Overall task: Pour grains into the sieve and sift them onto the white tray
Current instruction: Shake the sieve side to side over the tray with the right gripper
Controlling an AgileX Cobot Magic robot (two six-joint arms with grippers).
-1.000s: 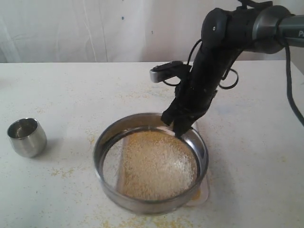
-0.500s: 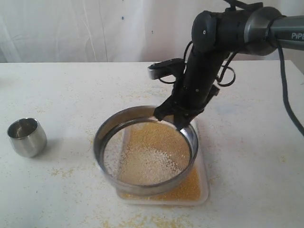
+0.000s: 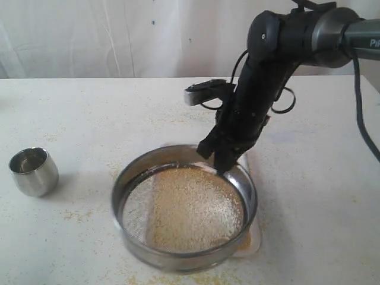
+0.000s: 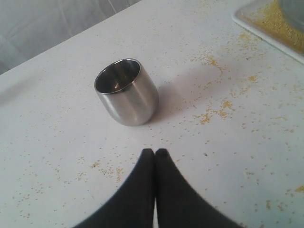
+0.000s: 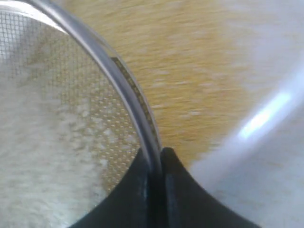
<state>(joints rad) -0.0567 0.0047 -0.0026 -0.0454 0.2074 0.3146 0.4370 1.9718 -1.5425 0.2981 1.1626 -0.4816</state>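
Over the white tray [image 3: 255, 241], the sieve [image 3: 185, 260] holds grains [image 3: 196, 208] — pale, sandy.

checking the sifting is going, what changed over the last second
The right gripper, clamped on the rim of the sieve, swung it away from the camera, then back toward it, so it again covers most of the white tray. The grip and the steel cup are unchanged.

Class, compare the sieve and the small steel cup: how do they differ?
The sieve is wide and shallow; the cup is small and deep. The sieve holds grains; the cup looks empty. The right hand grips the sieve's rim; the cup stands untouched. Both are shiny round steel.
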